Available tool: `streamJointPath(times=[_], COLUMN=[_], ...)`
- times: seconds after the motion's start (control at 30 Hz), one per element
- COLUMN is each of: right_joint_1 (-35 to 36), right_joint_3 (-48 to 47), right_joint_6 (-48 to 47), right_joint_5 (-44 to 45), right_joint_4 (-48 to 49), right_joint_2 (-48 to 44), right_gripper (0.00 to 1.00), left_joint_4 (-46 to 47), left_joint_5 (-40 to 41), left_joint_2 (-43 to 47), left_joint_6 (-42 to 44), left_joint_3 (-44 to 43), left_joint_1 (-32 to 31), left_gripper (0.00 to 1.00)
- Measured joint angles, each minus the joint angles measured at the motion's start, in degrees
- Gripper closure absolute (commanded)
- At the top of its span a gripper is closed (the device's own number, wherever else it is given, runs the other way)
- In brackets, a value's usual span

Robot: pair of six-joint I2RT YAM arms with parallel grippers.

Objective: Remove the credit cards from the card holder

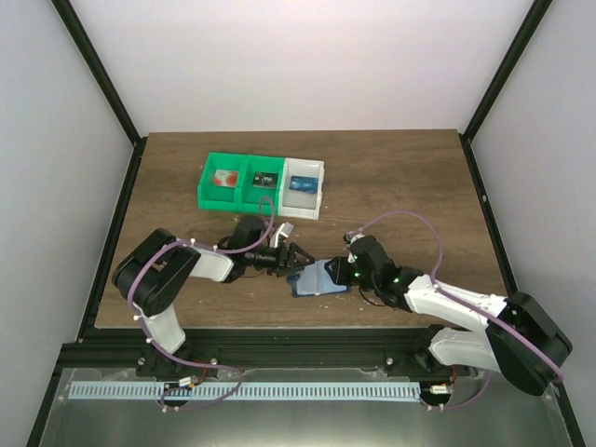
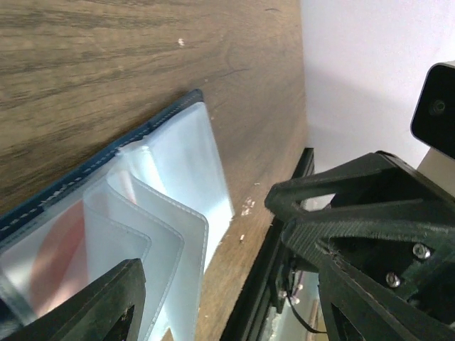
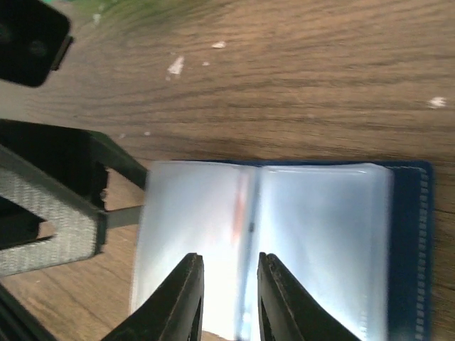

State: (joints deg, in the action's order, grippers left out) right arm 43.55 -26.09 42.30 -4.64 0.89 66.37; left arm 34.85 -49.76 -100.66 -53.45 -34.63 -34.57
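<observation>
The right gripper (image 3: 229, 260) hangs low over the card holder (image 3: 320, 234), its two black fingers (image 3: 186, 298) parted by a narrow gap. They straddle the middle fold of the clear pockets, and nothing is pinched between them. The left gripper (image 2: 206, 234) is spread wide and released, one finger low over the fanned pocket leaves at the holder's left end and the other out past its edge, grasping nothing. The holder lies open and flat on the wooden table (image 1: 400, 177) near the front edge, between the two grippers, with its navy border showing around the pale blue sleeves. In the left wrist view a credit card (image 2: 57, 245) sits inside one sleeve, its red spot blurred through the plastic. Well behind the holder stands a row of bins. The green bin (image 1: 216, 201) holds a whitish-pink card (image 1: 223, 179) with red on it in its left compartment and a dark item in its right. The white bin (image 1: 304, 165) adjoins it on the right.
</observation>
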Motion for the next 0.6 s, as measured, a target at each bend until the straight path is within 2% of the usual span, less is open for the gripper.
streamJointPath(times=[0.33, 0.6], right_joint_1=[-6.51, -7.48], right_joint_3=[1.22, 4.79], right_joint_6=[-2.38, -2.01], right_joint_5=[-0.24, -2.51], right_joint_4=[-2.08, -0.46], right_joint_2=[1.16, 5.07], right_gripper=[0.75, 0.75], left_joint_4=[-9.6, -8.26], left_joint_5=[4.11, 2.97], left_joint_2=[0.22, 0.22], left_joint_6=[6.21, 4.04], left_joint_3=[-1.05, -0.98], left_joint_1=[0.0, -0.02], left_gripper=[0.32, 0.33])
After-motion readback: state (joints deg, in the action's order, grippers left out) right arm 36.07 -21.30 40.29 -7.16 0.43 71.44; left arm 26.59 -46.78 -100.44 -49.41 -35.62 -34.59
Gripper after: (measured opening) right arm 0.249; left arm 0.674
